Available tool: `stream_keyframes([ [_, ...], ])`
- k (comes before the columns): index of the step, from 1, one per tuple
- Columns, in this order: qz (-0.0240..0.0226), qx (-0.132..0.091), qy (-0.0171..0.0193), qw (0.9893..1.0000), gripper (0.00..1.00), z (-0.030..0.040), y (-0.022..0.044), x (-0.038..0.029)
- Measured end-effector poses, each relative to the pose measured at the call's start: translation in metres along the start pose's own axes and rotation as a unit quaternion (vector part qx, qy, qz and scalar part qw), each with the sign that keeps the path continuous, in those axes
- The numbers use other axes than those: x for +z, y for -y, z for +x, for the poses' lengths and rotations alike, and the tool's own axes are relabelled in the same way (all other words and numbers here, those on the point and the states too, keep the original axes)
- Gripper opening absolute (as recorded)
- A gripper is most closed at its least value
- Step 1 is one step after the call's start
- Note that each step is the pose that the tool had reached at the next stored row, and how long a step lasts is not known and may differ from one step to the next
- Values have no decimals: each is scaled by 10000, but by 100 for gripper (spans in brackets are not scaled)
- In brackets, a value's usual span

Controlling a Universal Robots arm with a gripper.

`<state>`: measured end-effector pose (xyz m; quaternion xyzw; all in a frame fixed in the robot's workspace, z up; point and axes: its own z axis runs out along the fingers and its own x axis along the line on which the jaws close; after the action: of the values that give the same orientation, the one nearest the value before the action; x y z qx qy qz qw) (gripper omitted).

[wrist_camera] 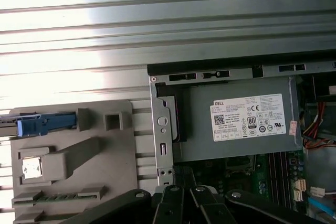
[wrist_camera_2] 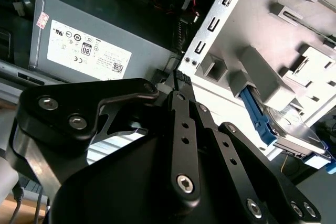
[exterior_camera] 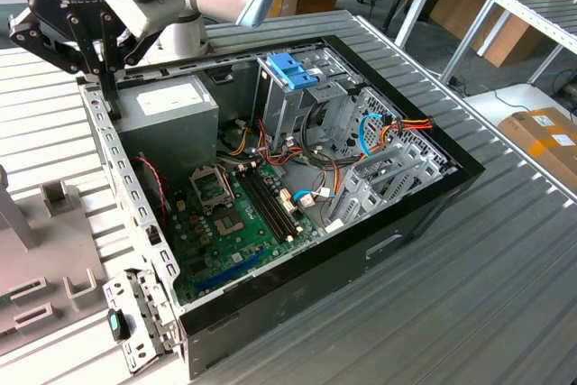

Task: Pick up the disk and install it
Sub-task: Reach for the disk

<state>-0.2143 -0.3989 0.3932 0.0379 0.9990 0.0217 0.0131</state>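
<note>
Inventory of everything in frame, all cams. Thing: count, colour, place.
disk: 1, grey with light-blue frame, in the fixture, outside the case
fixture: 1, grey, on the table beside the case
computer case: 1, black, open, on the table
power supply: 1, grey, case corner
motherboard: 1, green, case floor
latch: 1, blue, atop the drive cage
cables: several, orange, red and blue, beside the cage
cardboard box: 1, brown, exterior view's right edge
table: 1, grey ribbed metal
gripper: 1, black, shut, empty, above the case edge by the power supply

Black pincer [wrist_camera_2: 181, 80]; grey disk [wrist_camera_2: 293, 130], light-blue frame [wrist_camera_2: 256, 115]; green motherboard [exterior_camera: 243, 214]
</note>
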Motion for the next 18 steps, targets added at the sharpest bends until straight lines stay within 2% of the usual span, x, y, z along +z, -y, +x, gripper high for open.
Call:
stream_keyframes([
  [18, 0, 0, 0, 10000, 10, 111, 8, -3],
])
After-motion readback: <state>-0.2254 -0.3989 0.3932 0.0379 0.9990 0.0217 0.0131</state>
